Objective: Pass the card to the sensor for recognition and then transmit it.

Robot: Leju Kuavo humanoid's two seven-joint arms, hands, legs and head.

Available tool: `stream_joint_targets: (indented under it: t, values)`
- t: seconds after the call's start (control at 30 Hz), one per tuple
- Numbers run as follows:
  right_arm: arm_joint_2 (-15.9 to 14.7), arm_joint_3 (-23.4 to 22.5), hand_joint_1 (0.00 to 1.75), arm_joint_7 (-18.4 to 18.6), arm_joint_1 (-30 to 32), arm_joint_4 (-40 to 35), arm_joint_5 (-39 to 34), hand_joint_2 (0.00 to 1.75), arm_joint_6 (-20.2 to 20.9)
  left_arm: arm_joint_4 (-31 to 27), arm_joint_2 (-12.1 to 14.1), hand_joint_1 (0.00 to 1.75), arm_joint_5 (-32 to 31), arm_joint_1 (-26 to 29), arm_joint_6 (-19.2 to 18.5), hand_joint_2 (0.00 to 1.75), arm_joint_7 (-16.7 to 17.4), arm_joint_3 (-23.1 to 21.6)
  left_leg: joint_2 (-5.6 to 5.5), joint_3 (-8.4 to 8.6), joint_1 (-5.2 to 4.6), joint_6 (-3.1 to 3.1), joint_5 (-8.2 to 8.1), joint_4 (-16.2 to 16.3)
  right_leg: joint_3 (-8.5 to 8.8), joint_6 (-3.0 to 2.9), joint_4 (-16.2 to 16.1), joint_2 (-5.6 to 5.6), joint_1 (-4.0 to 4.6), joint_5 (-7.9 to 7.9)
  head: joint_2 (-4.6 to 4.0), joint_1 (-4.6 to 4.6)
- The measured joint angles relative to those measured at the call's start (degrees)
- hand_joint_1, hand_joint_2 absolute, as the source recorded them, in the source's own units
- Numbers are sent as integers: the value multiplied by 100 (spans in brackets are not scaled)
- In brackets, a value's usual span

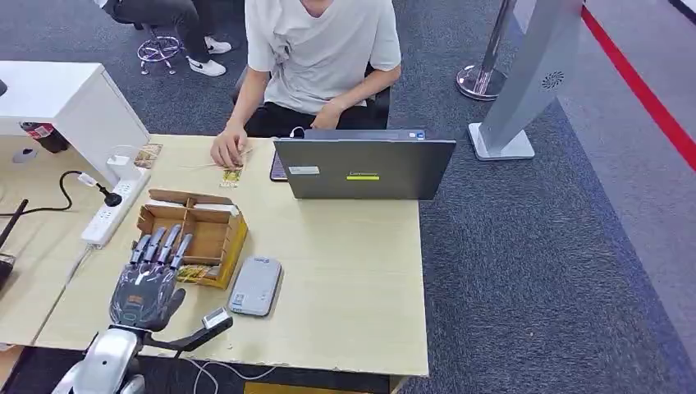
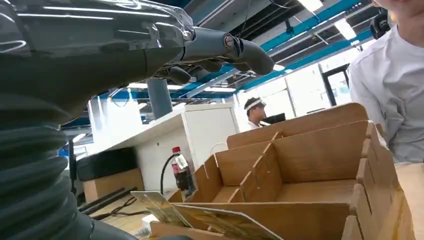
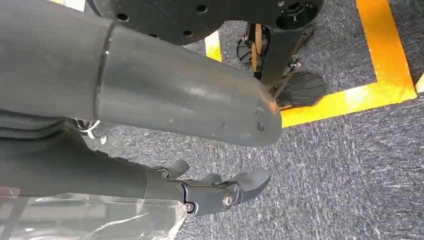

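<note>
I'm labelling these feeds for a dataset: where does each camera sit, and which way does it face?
Head view: high on the robot, looking down at the table; left hand over the cardboard box, beside the grey sensor.
Left wrist view: behind the left hand, low, facing across the box toward the seated person.
Right wrist view: on the hanging arm, right hand above carpet.
Head and left wrist views share box, cards, person.
</note>
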Motion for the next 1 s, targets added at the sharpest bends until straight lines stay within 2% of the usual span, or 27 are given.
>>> stream_joint_targets:
  t: [0.3, 0.33, 1.0]
  values:
    - [0, 0, 0, 0, -4, 0, 37, 0, 13, 343, -111, 0, -7, -292, -9, 175, -4, -2, 1, 1, 0, 0, 0, 0, 0, 0, 0, 0, 0, 0, 0, 0]
    - [0, 0, 0, 0, -5, 0, 37, 0, 17, 369, -124, 175, -7, -292, -9, 175, -4, -4, 1, 1, 0, 0, 0, 0, 0, 0, 0, 1, 0, 0, 0, 0]
    - [0, 0, 0, -9, -6, 0, 52, 0, 63, 430, -155, 175, 210, -293, -203, 175, -170, -4, 1, 1, 0, 0, 0, 0, 0, 0, 0, 1, 0, 0, 0, 0]
